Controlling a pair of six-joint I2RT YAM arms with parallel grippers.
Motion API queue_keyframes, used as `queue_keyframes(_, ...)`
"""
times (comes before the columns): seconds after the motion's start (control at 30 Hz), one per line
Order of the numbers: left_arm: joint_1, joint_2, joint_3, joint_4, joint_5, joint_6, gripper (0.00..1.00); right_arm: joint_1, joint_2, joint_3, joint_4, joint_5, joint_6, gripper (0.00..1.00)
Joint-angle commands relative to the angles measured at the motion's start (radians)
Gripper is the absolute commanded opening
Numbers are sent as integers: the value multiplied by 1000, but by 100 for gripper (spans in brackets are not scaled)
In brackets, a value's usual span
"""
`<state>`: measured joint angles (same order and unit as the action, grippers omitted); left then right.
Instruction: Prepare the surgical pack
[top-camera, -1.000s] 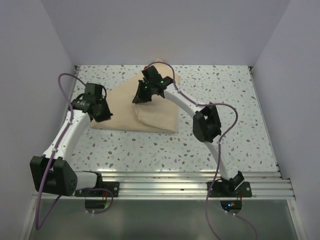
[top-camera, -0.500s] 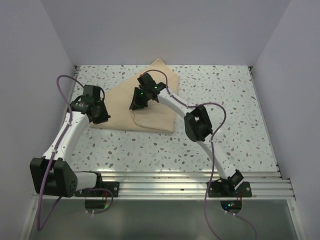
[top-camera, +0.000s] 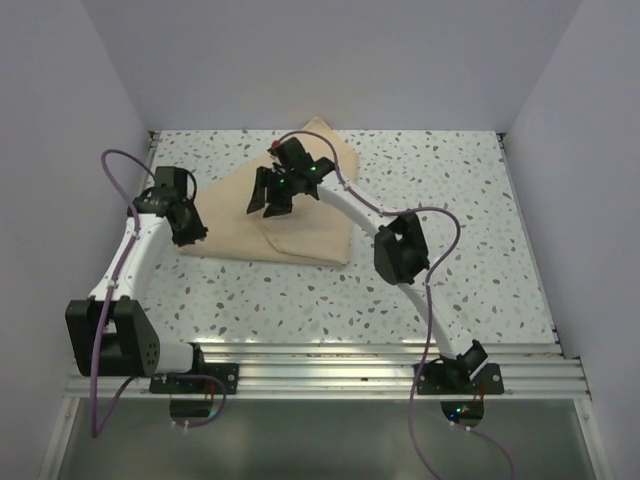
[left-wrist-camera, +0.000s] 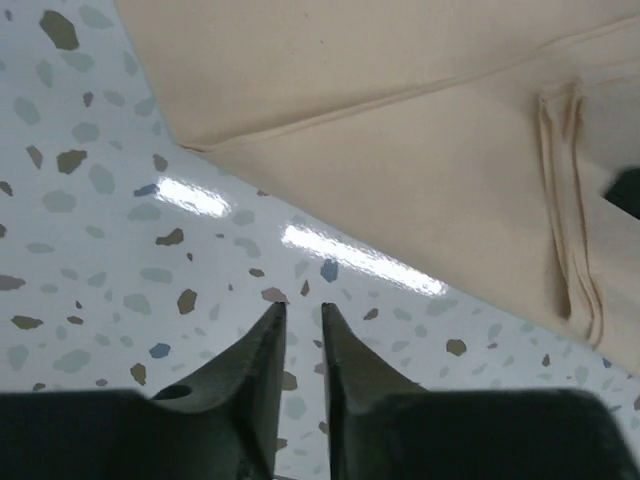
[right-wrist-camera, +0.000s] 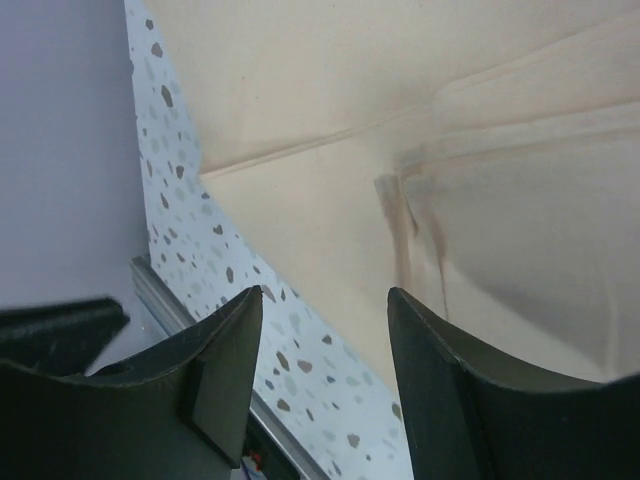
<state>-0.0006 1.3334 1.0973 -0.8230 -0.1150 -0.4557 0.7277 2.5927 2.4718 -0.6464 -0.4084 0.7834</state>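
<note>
Two overlapping flaps at least show on the surgical pack (top-camera: 310, 225), which lies flat on the far, left-of-centre part of the tabletop (top-camera: 450, 200) as a tan wedge, not yet a compact bundle. No instruments are visible, and whether any lie inside cannot be told. Judged partway done: the wrap is folded over, with further tucking and squaring probably outstanding. The wedge narrows toward the far wall; its straight base faces the arms, and its longest edge runs diagonally from near left to far right. The left pincer (left-wrist-camera: 300, 312) is parted by a slit and empty, over bare tabletop just beside the cloth's near-left edge. The right pincer (right-wrist-camera: 325, 292) is spread wide and empty, above the pack's middle.
</note>
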Motion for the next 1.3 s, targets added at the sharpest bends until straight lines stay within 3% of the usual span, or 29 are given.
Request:
queue_keyframes(0.0, 69, 85, 79, 64, -35, 12, 32, -88, -235, -43, -97, 25, -116, 57)
queue_keyframes(0.23, 232, 297, 183, 127, 98, -58, 55, -197, -543, -399, -214, 71, -309, 57)
queue_keyframes(0.37, 237, 371, 225, 185, 48, -35, 63, -240, -673, -548, -214, 45, -383, 56)
queue_keyframes(0.57, 281, 507, 370, 182, -31, 17, 74, -257, -746, -703, -158, -52, -418, 56)
queue_keyframes(0.7, 338, 569, 433, 224, -48, 74, 75, -266, -799, -830, -79, -75, -395, 56)
queue_keyframes(0.93, 363, 697, 533, 321, 92, 250, 71, -298, -850, -932, -73, -89, -424, 56)
queue_keyframes(1.07, 381, 774, 585, 283, 92, 253, 69, -327, -865, -956, -68, -96, -431, 56)
queue_keyframes(1.27, 389, 794, 526, 312, 170, 244, 66, -367, -872, -979, -65, -112, -431, 55)
